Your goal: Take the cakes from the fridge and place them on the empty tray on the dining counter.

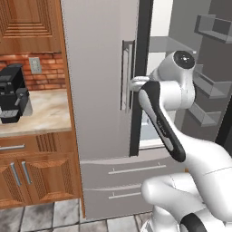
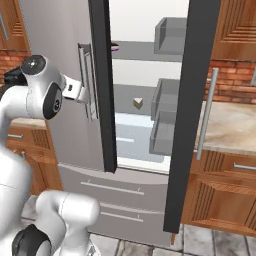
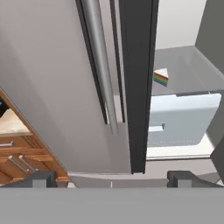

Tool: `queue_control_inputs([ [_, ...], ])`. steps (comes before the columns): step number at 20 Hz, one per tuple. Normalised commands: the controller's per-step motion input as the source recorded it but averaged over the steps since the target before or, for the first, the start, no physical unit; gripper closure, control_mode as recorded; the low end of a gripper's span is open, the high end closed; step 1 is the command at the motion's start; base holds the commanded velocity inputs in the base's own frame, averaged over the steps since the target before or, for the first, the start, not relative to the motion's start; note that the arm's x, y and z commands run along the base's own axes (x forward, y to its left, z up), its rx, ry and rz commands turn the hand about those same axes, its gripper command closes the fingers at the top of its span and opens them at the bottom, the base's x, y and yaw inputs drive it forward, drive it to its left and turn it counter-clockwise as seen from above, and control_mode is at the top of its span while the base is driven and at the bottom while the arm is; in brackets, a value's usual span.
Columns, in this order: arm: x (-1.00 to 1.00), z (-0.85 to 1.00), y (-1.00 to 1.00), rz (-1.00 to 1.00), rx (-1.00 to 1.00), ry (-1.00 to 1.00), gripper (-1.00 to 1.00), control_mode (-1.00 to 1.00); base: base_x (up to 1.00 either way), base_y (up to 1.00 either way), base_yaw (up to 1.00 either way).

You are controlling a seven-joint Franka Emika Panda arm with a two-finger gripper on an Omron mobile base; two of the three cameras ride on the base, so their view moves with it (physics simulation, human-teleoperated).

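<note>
Your fridge (image 2: pixel 75 145) stood with its right door (image 2: pixel 192 115) swung wide and the left one shut. The gripper (image 3: pixel 111 177) hung in front of the left door's handle (image 3: pixel 101 65), jaws spread wide, nothing between them. One cake (image 3: pixel 160 78), the rainbow slice, sat on a shelf inside; the right base view showed it as a small pale wedge (image 2: pixel 138 102) mid-shelf. A dark pink-edged sliver at the door edge on the shelf above might have been another item, too hidden for you to name it. Judged from this, you were early: fridge open, no cake lifted. Left for you: reach in, take each cake, carry both to the tray on the dining counter.
</note>
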Motion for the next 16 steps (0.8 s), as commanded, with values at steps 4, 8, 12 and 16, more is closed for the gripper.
queue_control_inputs([
  [4, 0.49, -0.41, 0.00, 0.00, 0.00, -0.17, -1.00, -1.00, 0.00, 0.00, 0.00],
  [8, 0.67, -0.35, 0.00, 0.00, 0.00, -0.19, -1.00, -1.00, 0.00, 0.00, 0.00],
  [12, 0.72, -0.04, 0.00, 0.00, 0.00, -0.02, -1.00, -1.00, 0.00, 0.00, 0.00],
  [16, 0.83, 0.00, 0.00, 0.00, 0.00, 0.06, -1.00, -1.00, 0.00, 0.00, 0.00],
])
